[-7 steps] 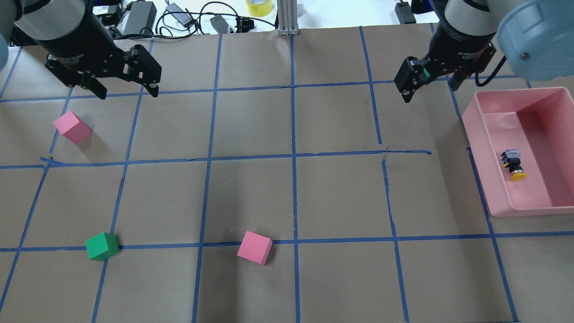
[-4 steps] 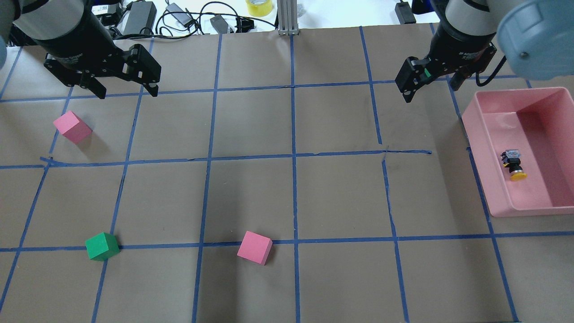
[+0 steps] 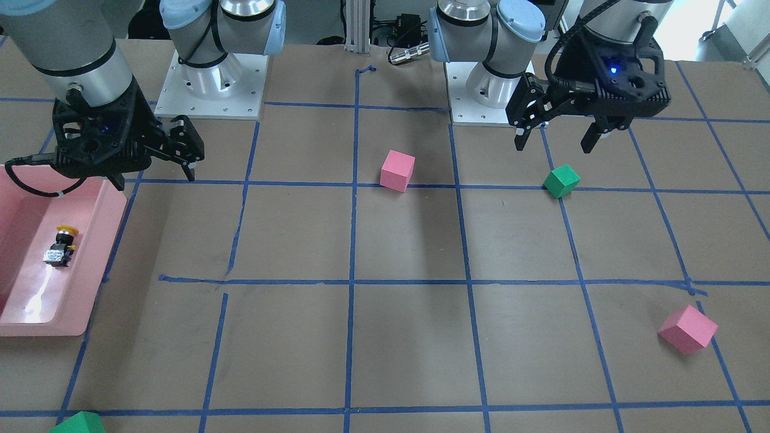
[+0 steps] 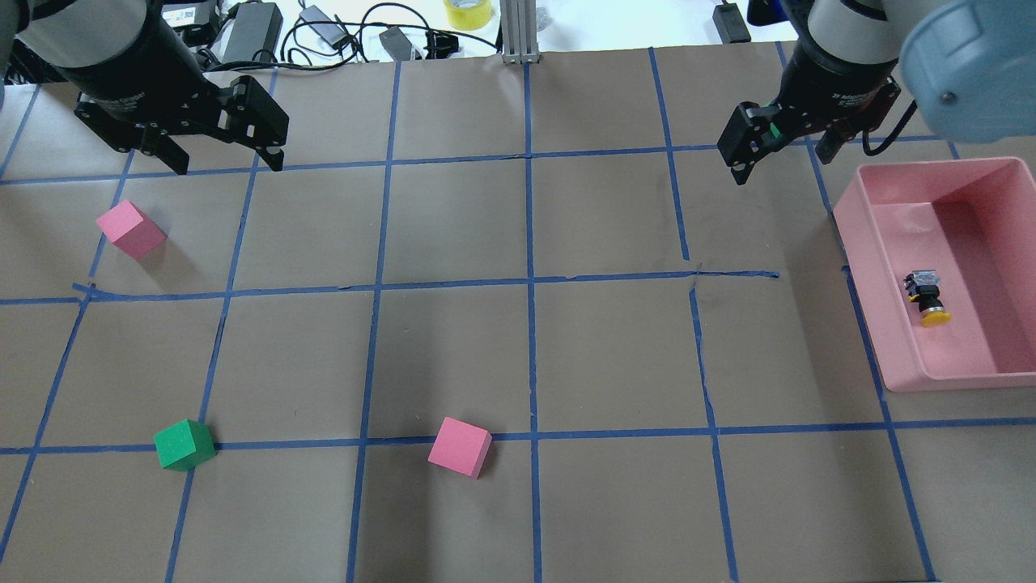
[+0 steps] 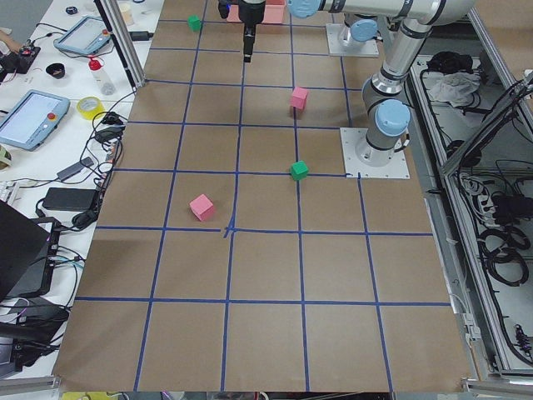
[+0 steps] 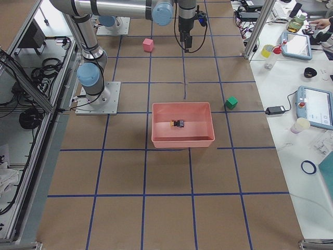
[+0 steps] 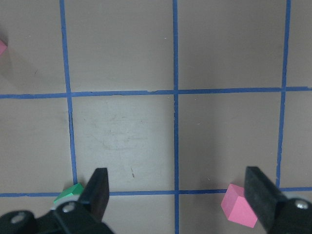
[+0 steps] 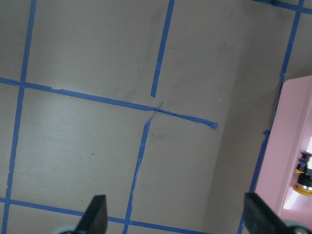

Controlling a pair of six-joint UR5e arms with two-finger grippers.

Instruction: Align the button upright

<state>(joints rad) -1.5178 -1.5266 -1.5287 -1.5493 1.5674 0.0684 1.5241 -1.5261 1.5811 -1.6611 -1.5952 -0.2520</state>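
Button (image 4: 927,299): lies on its side inside the pink bin (image 4: 870,275), right.
Left tool (image 3: 553,145): wide open, empty.
Right tool (image 8: 176,212): wide open, empty.

Left hand (image 4: 228,164) raised, fingers spread wide, right hand (image 8: 175,217) likewise

No writing can be read. A line of small white print runs across the black housing of the right gripper (image 4: 781,168), on the wrist side of its fingers. A similar line crosses the black housing of the left gripper (image 4: 228,167). Both are too blurred to make out.
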